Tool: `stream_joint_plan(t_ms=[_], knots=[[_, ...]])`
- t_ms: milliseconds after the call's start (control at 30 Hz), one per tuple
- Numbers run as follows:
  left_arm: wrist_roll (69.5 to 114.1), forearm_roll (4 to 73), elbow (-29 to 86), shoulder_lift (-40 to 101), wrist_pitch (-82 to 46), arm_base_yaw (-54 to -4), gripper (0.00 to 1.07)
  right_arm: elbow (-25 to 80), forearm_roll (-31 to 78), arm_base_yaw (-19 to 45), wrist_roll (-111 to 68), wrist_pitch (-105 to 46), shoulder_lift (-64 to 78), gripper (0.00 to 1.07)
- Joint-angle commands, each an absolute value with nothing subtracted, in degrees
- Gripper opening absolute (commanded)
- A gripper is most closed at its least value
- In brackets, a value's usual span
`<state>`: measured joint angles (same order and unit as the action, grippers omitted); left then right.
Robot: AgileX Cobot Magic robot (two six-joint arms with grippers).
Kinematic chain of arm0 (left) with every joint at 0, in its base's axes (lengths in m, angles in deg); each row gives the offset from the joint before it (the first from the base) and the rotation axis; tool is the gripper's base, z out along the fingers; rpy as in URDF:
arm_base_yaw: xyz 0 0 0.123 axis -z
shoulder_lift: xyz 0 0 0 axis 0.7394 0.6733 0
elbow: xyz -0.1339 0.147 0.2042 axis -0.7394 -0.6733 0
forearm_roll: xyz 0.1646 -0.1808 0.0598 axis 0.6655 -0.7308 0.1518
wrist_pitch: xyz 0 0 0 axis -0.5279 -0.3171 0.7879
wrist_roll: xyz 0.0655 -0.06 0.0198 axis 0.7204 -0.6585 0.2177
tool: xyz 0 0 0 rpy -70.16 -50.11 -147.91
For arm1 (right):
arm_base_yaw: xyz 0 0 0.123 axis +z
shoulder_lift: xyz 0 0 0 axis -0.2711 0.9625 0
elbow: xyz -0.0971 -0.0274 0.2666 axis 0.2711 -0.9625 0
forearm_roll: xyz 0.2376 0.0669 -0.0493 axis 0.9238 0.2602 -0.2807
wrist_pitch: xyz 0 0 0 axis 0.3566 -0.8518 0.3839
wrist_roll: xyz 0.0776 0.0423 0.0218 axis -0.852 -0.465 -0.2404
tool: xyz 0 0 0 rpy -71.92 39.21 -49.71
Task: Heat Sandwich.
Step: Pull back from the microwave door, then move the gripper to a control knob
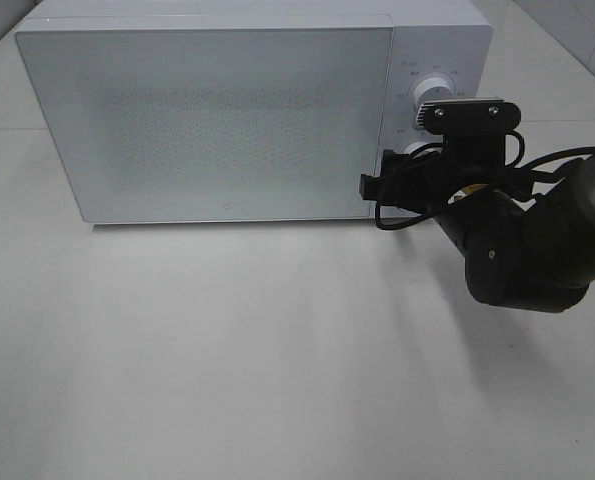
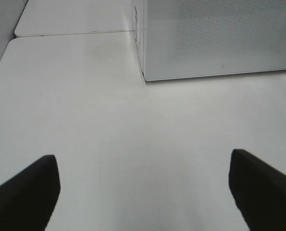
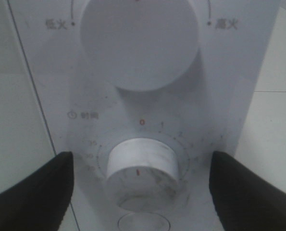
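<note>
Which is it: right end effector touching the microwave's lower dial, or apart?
Apart. Right wrist view: right end effector fingers flank the lower dial, white panel showing between.

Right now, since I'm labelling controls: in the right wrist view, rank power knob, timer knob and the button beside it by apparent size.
power knob: largest, though partly cropped
timer knob: middle
button: smallest showing, but cropped, so unsure

The right arm [image 1: 537, 250] reaches in from the right of the microwave [image 1: 217, 110], its wrist bent toward the front panel. The right pincer [image 3: 143, 187] faces that panel, fingers [image 3: 32, 192] spread wide and clasping nothing. The left pincer [image 2: 143, 192] hangs before the microwave's left front corner, likewise agape and empty.
</note>
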<state>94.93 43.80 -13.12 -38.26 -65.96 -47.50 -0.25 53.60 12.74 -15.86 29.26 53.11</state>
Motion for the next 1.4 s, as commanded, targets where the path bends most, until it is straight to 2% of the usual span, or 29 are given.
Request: stream_joint_plan(t_ms=[33, 933, 1033, 1067, 1133, 1167, 1200, 1233, 1267, 1300, 1333, 1367, 1400], knots=[[94.5, 43.4, -13.3, -39.8, -65.8, -47.6, 0.89, 0.6, 53.2, 13.0, -16.2, 29.5, 52.5, 0.76], [94.5, 43.4, -13.3, -39.8, -65.8, -47.6, 0.89, -0.1, 55.4, 14.0, -15.9, 30.4, 51.9, 0.74], [94.5, 43.4, -13.3, -39.8, -65.8, -47.6, 0.89, -0.1, 55.4, 14.2, -15.9, 30.5, 51.9, 0.6], [94.5, 43.4, -13.3, -39.8, -65.8, -47.6, 0.89, -0.1, 55.4, 14.2, -15.9, 30.5, 51.9, 0.6], [94.5, 43.4, -13.3, -39.8, -65.8, -47.6, 0.89, -0.1, 55.5, 14.4, -15.9, 30.5, 51.9, 0.42], [94.5, 43.4, -13.3, -39.8, -65.8, -47.6, 0.89, -0.1, 55.6, 14.4, -15.9, 30.5, 51.9, 0.36], [94.5, 43.4, -13.3, -39.8, -65.8, -47.6, 0.89, -0.1, 55.6, 14.4, -15.9, 30.5, 51.9, 0.36], [94.5, 43.4, -13.3, -39.8, -65.8, -47.6, 0.89, -0.1, 55.6, 14.4, -15.9, 30.3, 51.9, 0.21], [94.5, 43.4, -13.3, -39.8, -65.8, -47.6, 0.89, -0.1, 55.6, 14.4, -15.7, 30.3, 51.9, 0.15], [94.5, 43.4, -13.3, -39.8, -65.8, -47.6, 0.89, -0.1, 55.6, 14.4, -15.6, 30.3, 51.9, 0.11], [94.5, 43.4, -13.3, -39.8, -65.8, -47.6, 0.89, -0.1, 55.6, 14.4, -15.6, 30.3, 51.9, 0.11], [94.5, 43.4, -13.3, -39.8, -65.8, -47.6, 0.89, -0.1, 55.6, 14.4, -15.6, 30.3, 51.9, 0.03], [94.5, 43.4, -13.3, -39.8, -65.8, -47.6, 0.89, -0.1, 55.6, 14.4, -15.6, 30.3, 51.9, 0.01]])
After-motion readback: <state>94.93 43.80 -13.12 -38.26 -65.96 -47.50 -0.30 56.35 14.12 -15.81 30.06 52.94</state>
